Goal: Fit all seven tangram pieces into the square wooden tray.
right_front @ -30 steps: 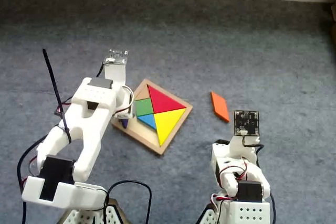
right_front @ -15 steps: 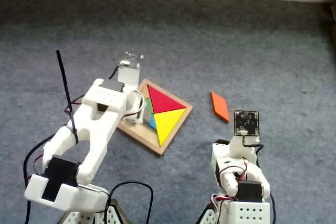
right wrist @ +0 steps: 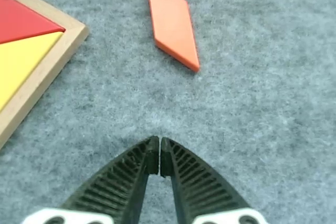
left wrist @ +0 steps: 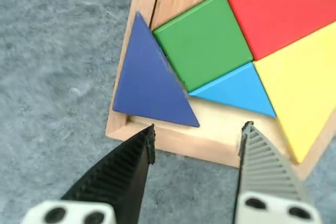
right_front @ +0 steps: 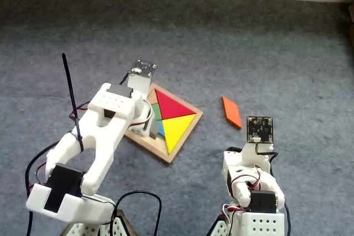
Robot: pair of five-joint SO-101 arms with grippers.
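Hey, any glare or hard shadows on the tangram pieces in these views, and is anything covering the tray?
High view: soft, even light, no glare on the red triangle; the left arm covers part of the tray. Left wrist view: no glare on the dark blue triangle, only thin shadow lines at piece edges. Right wrist view: orange parallelogram evenly lit, no glare.

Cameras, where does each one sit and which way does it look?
High view: fixed above the table, looking down at the tray and orange piece; the left arm and right arm show.
Left wrist view: on the left arm's wrist, looking down at a tray corner with the dark blue triangle; the open left gripper shows.
Right wrist view: on the right arm's wrist, looking down at the grey mat; the shut right gripper shows.
Shared: high and right wrist views both show the orange piece and tray.
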